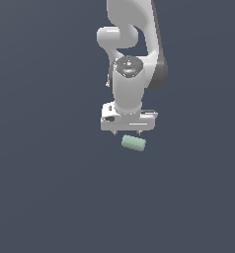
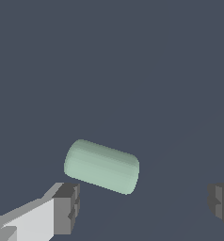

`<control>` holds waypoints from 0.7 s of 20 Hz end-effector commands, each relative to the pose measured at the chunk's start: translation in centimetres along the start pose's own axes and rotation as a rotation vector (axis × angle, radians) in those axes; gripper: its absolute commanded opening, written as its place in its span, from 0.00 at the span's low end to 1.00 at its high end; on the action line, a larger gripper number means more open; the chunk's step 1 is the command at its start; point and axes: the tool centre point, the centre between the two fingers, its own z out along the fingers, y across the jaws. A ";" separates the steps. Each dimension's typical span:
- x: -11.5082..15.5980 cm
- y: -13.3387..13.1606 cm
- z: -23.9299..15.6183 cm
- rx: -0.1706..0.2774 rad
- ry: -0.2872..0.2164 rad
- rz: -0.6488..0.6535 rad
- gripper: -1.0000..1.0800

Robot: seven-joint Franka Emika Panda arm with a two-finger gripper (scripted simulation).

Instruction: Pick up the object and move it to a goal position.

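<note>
The mint-green cylinder [image 1: 134, 143] is seen lying on its side on the dark floor, not yet grasped or lifted; pick-up and transfer to the goal are judged to remain. No goal marker is shown. It is placed just beyond the gripper [image 1: 129, 132], at about six o'clock in the exterior view. In the wrist view, the cylinder [image 2: 101, 166] is seen ahead of the widely parted, empty fingers [image 2: 67, 207], not between them.
</note>
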 end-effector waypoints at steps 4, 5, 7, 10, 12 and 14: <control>0.0 -0.1 0.0 0.000 -0.002 -0.006 0.96; 0.1 -0.2 -0.1 0.000 -0.004 -0.011 0.96; 0.2 -0.4 -0.2 -0.001 -0.008 -0.024 0.96; 0.2 -0.6 -0.2 -0.001 -0.011 -0.035 0.96; 0.2 -0.6 -0.2 -0.001 -0.011 -0.034 0.96; 0.2 -0.6 -0.2 -0.001 -0.010 -0.032 0.96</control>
